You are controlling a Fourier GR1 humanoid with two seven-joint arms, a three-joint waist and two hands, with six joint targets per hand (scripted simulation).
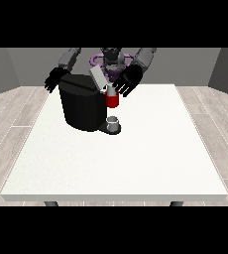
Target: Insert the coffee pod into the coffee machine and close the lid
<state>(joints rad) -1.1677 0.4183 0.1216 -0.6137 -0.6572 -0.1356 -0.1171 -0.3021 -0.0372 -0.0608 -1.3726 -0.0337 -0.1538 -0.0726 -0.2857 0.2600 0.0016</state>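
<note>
A black coffee machine [80, 105] stands on the white table [136, 158] at the back left, with its grey lid [98, 77] tilted up and open. A red pod holder [112, 100] juts from the machine's front, with a small pale piece, perhaps the coffee pod [111, 90], on top of it. The hand at the view's right [126, 81] hovers just above and to the right of that spot, fingers spread. The hand at the view's left [53, 79] hangs behind the machine's left shoulder with fingers relaxed.
A small grey cup [113, 122] sits on the machine's drip tray under the red holder. The table's front edge [116, 197] is far from both hands. Wooden floor surrounds the table.
</note>
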